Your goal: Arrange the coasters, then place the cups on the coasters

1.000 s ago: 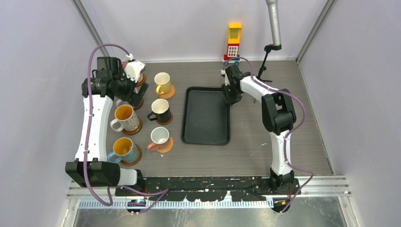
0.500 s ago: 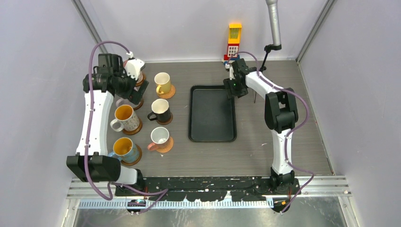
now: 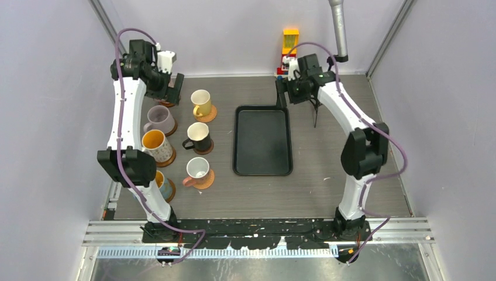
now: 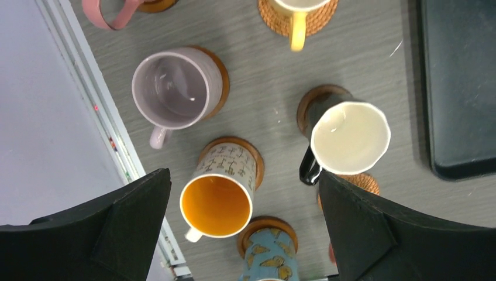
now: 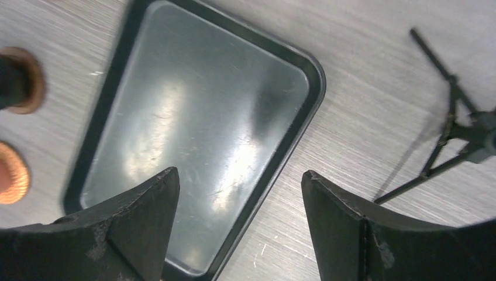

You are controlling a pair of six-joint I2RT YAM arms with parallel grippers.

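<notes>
Seven cups stand on seven coasters at the left of the table. The outer column holds the pink cup (image 4: pixel 108 9), lilac cup (image 4: pixel 169 88), patterned cup (image 4: pixel 216 205) and blue cup (image 4: pixel 266 260). The inner column holds the yellow cup (image 3: pixel 201 100), black cup (image 4: pixel 349 137) and salmon cup (image 3: pixel 197 168). A brown coaster rim (image 4: pixel 219 79) shows under the lilac one.

The left arm has drawn back toward the far side, so the lilac cup is now uncovered from above. The left gripper (image 4: pixel 243 175) hangs over the cups with its fingers wide apart and empty.

Further right, the black tray (image 3: pixel 262 140) has slid slightly away from the cups. The right gripper (image 5: pixel 240 172) has let go of it and lifted, its fingers spread with nothing between them.

With every cup seated, the arranging looks finished, and both arms seem to be clearing off.

The left arm stands tall, elbow high, with its wrist at the far-left corner pointing down. The right arm reaches forward, its wrist above the tray's far end, near the toy tower (image 3: pixel 289 47).
</notes>
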